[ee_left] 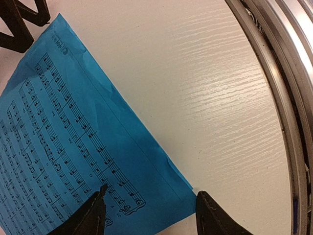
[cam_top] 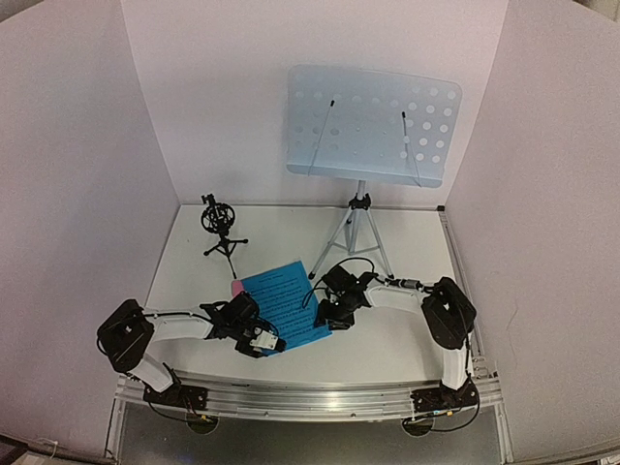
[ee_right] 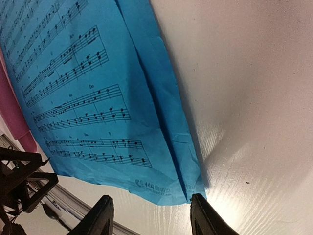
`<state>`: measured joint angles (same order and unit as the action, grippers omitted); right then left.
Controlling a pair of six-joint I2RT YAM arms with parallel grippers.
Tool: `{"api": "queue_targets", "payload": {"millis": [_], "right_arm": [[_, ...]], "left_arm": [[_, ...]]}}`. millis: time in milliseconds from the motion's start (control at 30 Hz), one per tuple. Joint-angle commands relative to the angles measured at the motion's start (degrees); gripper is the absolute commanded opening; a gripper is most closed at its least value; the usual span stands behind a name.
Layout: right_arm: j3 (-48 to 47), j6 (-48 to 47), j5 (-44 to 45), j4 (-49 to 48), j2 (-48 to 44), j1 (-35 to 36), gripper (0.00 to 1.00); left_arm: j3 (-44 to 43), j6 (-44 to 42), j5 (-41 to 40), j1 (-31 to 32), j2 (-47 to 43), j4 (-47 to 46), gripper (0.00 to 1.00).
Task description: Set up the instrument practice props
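Pages [cam_top: 286,300] lie flat; left hand [ee_left: 151,192] and right hand [ee_right: 151,197] hang open at corners, so pinching probably comes next.

The left arm [cam_top: 131,334] and right arm [cam_top: 448,312] rise outward from their bases, bend sharply at the elbow, and send their forearms inward toward each other. The left gripper [cam_top: 262,339] is tipped downward and points right, its fingers [ee_left: 93,215] spread apart. The right gripper [cam_top: 327,312] angles down and left, with its fingers [ee_right: 100,215] likewise parted. Neither gripper is clamped on anything.
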<state>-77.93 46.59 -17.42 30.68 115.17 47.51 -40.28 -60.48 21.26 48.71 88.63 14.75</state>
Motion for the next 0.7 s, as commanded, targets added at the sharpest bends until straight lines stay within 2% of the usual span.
{"api": "queue_targets", "payload": {"millis": [0,533,667], "right_arm": [[-1.1,-0.7,-0.6,-0.7,3.1,0.0,0.52],[1.5,0.1,-5.6,-8.0,2.3,0.0,0.49],[2.0,0.9,-5.8,-9.0,2.3,0.0,0.45]], "left_arm": [[0.5,-1.7,0.7,0.0,1.4,-2.2,0.62],[1.3,-3.9,1.5,0.1,3.1,-3.9,0.62],[1.4,-4.0,1.5,0.1,3.1,-4.0,0.62]]}}
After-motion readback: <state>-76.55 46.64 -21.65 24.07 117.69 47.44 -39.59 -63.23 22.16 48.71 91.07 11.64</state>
